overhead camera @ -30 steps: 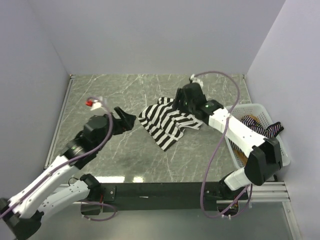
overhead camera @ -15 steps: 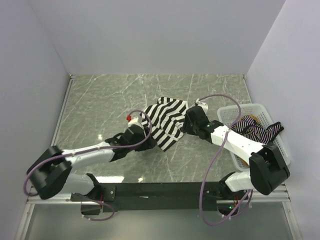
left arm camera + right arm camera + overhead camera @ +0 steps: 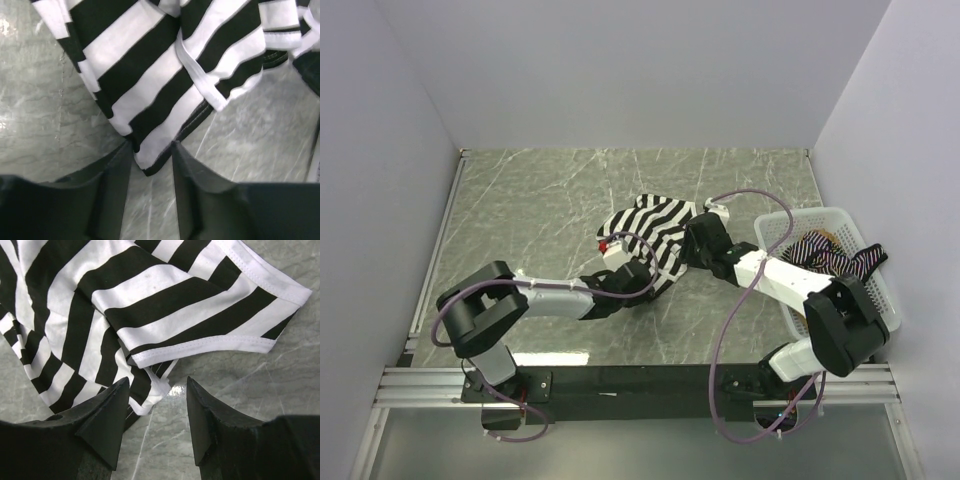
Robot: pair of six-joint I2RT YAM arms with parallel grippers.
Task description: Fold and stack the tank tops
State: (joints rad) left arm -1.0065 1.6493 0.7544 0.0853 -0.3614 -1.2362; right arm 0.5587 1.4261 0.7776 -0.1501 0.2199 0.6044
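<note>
Striped top (image 3: 658, 222): lay crumpled on desk (image 3: 520, 200); bold black-white bands, white-edged hem.
Left jaws: narrowed astride hem corner; a second earlier wide, well clear.
Right jaws: stood wide at cloth edge.

Soft cloth top (image 3: 150, 75), glossy marbled table (image 3: 260, 125)

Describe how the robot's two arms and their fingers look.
The left arm and right arm have white links and black joints. A mauve cable loops along each. The left wrist bears a red mark. The fingers are black, tapering wedges.
</note>
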